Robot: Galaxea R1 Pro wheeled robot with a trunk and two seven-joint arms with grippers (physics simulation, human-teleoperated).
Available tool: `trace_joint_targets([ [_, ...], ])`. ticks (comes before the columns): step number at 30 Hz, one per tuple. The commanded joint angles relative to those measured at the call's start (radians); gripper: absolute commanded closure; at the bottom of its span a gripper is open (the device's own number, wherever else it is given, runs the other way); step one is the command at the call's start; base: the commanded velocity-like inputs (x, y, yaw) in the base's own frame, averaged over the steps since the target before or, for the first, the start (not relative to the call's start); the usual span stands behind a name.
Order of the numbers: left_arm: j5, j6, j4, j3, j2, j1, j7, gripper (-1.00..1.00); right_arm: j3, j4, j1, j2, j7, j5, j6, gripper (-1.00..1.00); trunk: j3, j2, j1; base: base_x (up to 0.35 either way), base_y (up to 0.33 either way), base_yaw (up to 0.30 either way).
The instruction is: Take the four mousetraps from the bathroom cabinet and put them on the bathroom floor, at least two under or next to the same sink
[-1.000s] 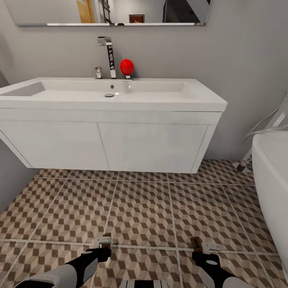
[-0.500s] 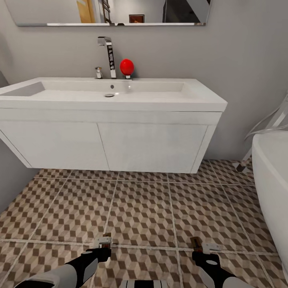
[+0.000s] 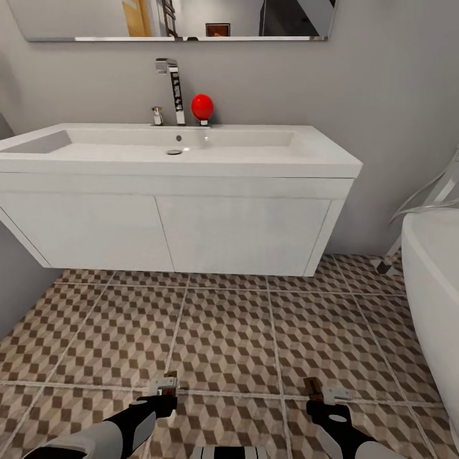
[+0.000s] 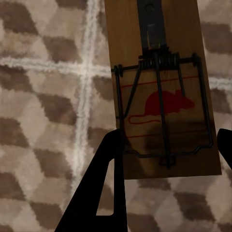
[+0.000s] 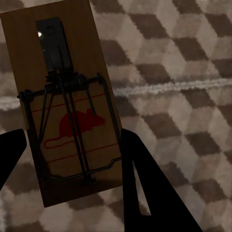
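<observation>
Low in the head view both arms hover above the bathroom floor (image 3: 223,338), in front of the bathroom sink (image 3: 172,150). My left gripper (image 3: 167,390) is shut on a mousetrap (image 3: 171,375). Its wrist view shows that brown wooden board (image 4: 164,96), with a red mouse print and dark wire, clamped at its edges between the gripper's (image 4: 169,152) black fingers (image 4: 104,183). My right gripper (image 3: 320,395) is shut on a second mousetrap (image 3: 312,385). That board (image 5: 67,106) sits between the gripper's (image 5: 72,162) fingers (image 5: 140,186), above the tiles. The cabinet is in view.
The sink rests on a white two-door vanity (image 3: 172,233) hung off the floor, with open space beneath. A chrome tap (image 3: 172,83) and a red egg-shaped object (image 3: 202,106) stand at the basin's back. A white bathtub (image 3: 433,299) bounds the right side; a grey wall (image 3: 16,280) the left.
</observation>
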Motion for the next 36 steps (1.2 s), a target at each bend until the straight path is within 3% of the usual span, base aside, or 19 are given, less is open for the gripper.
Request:
trace_joint_targets([
  [1, 0.01, 0.0, 0.0, -0.009, 0.0, 0.0, 0.003, 1.0, -0.006, 0.001, -0.001, 0.0, 0.001, 0.0, -0.005, 1.0, -0.001, 0.0, 0.0, 0.0, 0.0, 0.0],
  [36, 0.011, 0.0, 0.0, -0.01, 0.0, 0.0, 0.005, 1.0, -0.006, 0.0, -0.001, 0.0, 0.002, 0.0, -0.004, 1.0, -0.001, 0.0, 0.0, 0.0, 0.0, 0.0],
])
